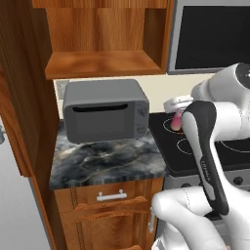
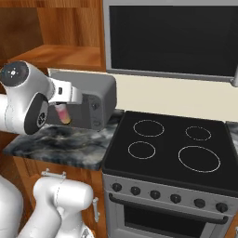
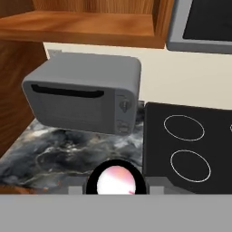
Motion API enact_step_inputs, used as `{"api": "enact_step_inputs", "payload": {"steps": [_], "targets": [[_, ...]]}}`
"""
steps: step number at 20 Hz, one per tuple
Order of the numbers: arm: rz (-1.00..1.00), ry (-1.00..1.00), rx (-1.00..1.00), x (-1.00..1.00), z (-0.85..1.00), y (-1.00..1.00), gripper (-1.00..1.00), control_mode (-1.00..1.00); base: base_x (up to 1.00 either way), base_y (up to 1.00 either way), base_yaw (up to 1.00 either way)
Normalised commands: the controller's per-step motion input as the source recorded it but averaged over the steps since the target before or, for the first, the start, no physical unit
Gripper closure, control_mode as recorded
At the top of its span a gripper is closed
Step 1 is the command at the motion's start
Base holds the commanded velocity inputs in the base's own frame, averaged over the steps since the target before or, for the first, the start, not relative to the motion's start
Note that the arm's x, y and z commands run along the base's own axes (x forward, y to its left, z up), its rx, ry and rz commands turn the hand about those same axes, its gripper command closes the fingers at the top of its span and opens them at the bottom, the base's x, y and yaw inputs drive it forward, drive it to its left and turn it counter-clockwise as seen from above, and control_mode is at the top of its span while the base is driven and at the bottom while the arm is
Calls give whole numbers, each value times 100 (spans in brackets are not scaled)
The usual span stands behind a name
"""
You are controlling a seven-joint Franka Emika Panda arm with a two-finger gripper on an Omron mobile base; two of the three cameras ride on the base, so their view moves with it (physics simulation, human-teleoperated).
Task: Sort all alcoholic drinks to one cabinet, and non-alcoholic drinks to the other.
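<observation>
Hand view: one microwave (image 3: pixel 84 95), two full burner rings (image 2: pixel 148 128), one pink drink (image 3: pixel 117 180) in the claw (image 3: pixel 116 190).

One grey microwave (image 1: pixel 105 116) sits on one of two stretches of dark marbled counter (image 1: pixel 107 163). Just beside the microwave, on its stove side, stands one black stove (image 2: pixel 174 151) with four ring burners on top and six round knobs (image 2: pixel 169 196) along its front. Above the microwave hangs one open wooden shelf (image 1: pixel 102 63); below it is one drawer with one pale handle (image 1: pixel 111 196).
</observation>
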Motion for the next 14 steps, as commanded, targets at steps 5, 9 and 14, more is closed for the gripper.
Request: {"api": "enact_step_inputs", "payload": {"steps": [5, 9, 14], "targets": [[-3, -14, 0, 35, 66, 66, 100, -100, 0, 0, 0], [-7, -6, 0, 31, 85, 19, 100, -100, 0, 0, 0], [-9, 0, 1, 55, 54, 12, 100, -100, 0, 0, 0]]}}
